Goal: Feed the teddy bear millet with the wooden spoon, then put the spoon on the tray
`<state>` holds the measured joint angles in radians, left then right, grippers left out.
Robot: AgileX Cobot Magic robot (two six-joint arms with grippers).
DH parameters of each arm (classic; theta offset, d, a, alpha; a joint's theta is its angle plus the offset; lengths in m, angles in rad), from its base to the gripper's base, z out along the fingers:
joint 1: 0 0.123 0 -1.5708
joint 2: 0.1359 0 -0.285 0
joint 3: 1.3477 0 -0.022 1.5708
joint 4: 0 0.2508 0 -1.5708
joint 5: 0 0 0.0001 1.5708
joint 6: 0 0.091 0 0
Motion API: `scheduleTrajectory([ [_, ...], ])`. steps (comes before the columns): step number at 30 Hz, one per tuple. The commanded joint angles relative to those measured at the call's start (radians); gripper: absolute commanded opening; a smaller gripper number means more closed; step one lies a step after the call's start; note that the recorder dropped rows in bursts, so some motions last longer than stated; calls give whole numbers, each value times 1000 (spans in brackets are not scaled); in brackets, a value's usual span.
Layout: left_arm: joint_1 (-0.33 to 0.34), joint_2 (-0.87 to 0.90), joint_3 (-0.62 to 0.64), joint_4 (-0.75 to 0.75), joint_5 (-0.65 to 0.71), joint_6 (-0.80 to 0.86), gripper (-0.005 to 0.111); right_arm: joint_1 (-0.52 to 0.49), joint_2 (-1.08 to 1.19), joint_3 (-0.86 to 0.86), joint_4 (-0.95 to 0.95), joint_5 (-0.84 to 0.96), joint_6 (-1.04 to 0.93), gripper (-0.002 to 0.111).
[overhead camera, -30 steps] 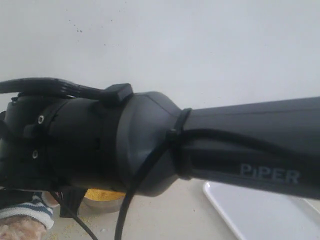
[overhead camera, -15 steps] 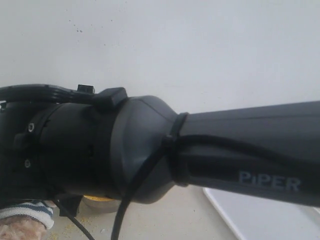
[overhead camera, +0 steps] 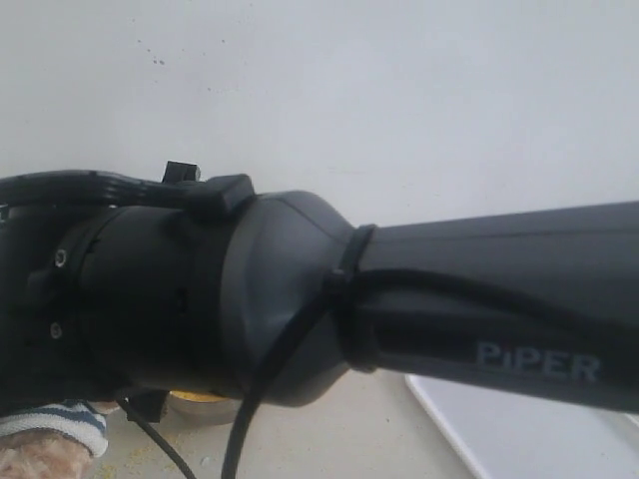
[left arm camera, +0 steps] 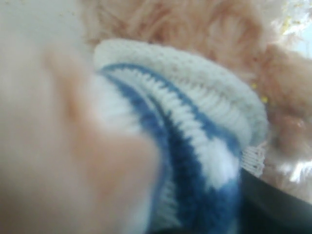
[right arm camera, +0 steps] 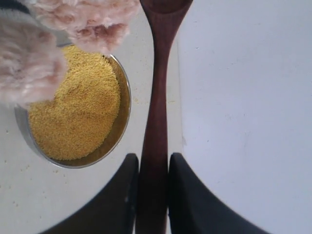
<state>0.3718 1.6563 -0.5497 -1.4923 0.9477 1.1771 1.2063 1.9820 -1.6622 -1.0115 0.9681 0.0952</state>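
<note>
Nearest you, the right gripper (right arm camera: 153, 158) has its two dark jaws drawn in narrow on the handle of the wooden spoon (right arm camera: 158, 87), holding it near the tail end. The spoon's long axis runs straight out from between the jaws, with its oval bowl at the far tip. The frame cuts that tip off, so you cannot tell whether it carries grain.

On one side of the handle, the steel bowl (right arm camera: 126, 117) sits on the counter (right arm camera: 29, 195), heaped with millet (right arm camera: 73, 112). On the other side, the edge of the tray (right arm camera: 243, 122) runs just beside the handle and parallel to it.

Farther out, the fluffy limbs of the teddy bear (right arm camera: 83, 19) overlap the steel bowl's rim in this view.

In the exterior view the right arm (overhead camera: 449, 299) hides most of the scene. The tray lies toward the counter's right side and the bear toward its left, so I judge your right arm the nearer one for setting the spoon down.

The left wrist camera is filled by the bear's striped shirt (left arm camera: 195, 131), so you cannot tell how the left gripper's jaws stand
</note>
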Motion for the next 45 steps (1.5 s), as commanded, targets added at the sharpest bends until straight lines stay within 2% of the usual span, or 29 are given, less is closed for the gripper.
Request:
scheduleTrajectory([
  [1,3,-5,3,-17,28,6,4,21,-6,-1,-74,5,34,0],
  [8,3,-5,3,-17,28,6,4,49,-6,-1,-103,31,69,0],
  [11,3,-5,3,-17,36,6,4,28,-6,-1,-125,91,132,0],
  [16,3,-5,3,-19,35,6,4,-49,-29,-1,-88,157,110,0],
  [19,3,-5,3,-30,35,6,4,-109,-60,-1,23,159,35,0],
  [22,3,-5,3,-61,35,31,4,-176,-105,-1,224,167,-101,0],
  [25,3,-5,3,-106,27,67,4,-233,-145,-1,413,208,-248,0],
  [27,3,-5,3,-141,1,88,4,-252,-161,-1,471,253,-316,0],
  [32,3,-5,3,-251,-74,96,4,-249,-206,5,482,253,-311,0],
  [39,3,-5,-17,-252,-105,129,4,-231,-169,5,462,253,-414,0],
  [43,3,4,-26,-252,-113,129,4,-231,-109,0,356,109,-446,0],
  [45,3,23,-27,-252,-100,129,4,-231,-54,-31,316,140,-466,0],
])
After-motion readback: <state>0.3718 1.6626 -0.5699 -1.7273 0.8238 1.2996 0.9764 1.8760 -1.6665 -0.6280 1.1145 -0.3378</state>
